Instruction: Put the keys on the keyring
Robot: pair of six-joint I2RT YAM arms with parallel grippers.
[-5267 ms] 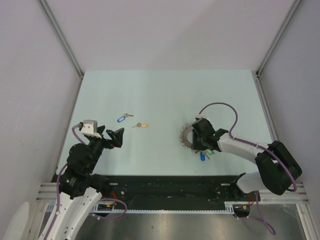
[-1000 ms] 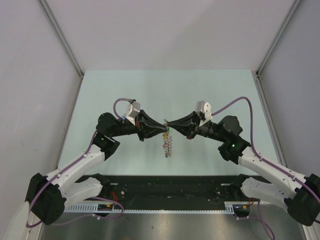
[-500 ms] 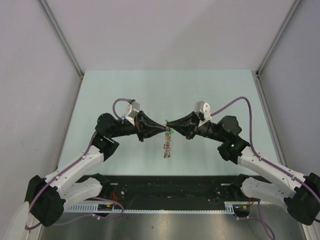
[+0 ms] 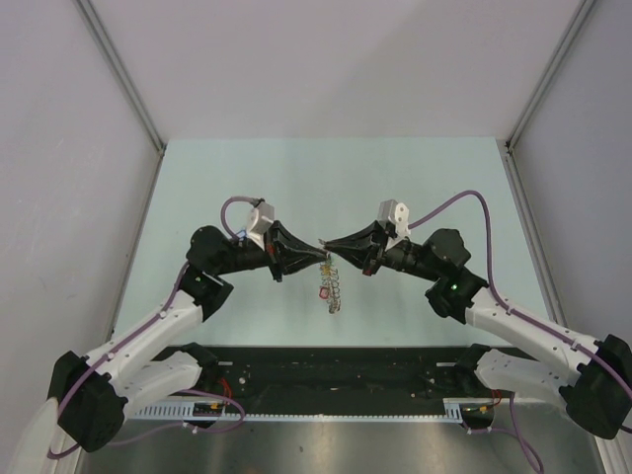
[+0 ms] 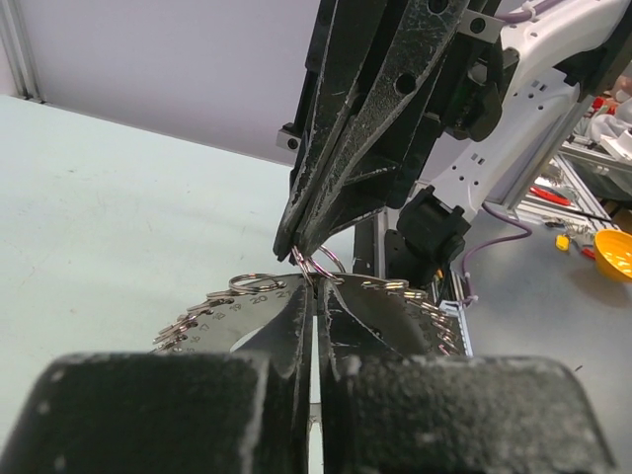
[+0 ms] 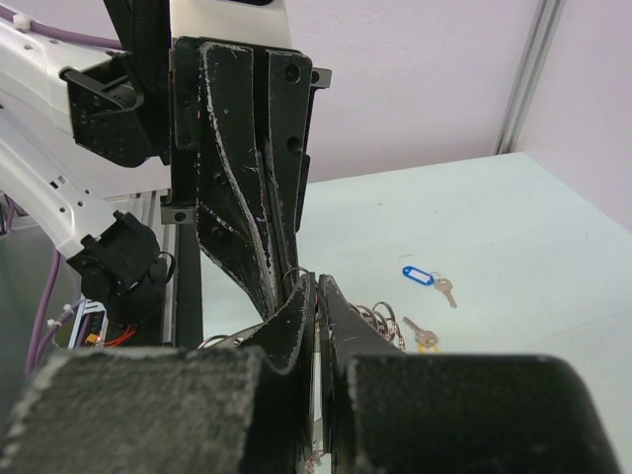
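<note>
The keyring (image 4: pixel 331 283), a grey round plate fringed with small keys and coloured tags, hangs in the air between both arms. My right gripper (image 4: pixel 325 247) is shut on its top rim, seen in its own view (image 6: pixel 316 288). My left gripper (image 4: pixel 318 260) meets it tip to tip, its jaws shut at the numbered rim of the keyring (image 5: pixel 222 316) among the small split rings (image 5: pixel 314 281). Two loose keys lie on the table in the right wrist view, one with a blue tag (image 6: pixel 419 276), one with a yellow tag (image 6: pixel 421 337). The left arm hides them from above.
The pale green table (image 4: pixel 425 188) is walled by grey panels on three sides. A black rail (image 4: pixel 336 380) runs along the near edge by the arm bases. The two arms form an arch over the table's middle.
The left jaws have closed onto the keyring's rim. The right gripper tip has shifted left and toward the back, and the left gripper tip right toward the middle.
</note>
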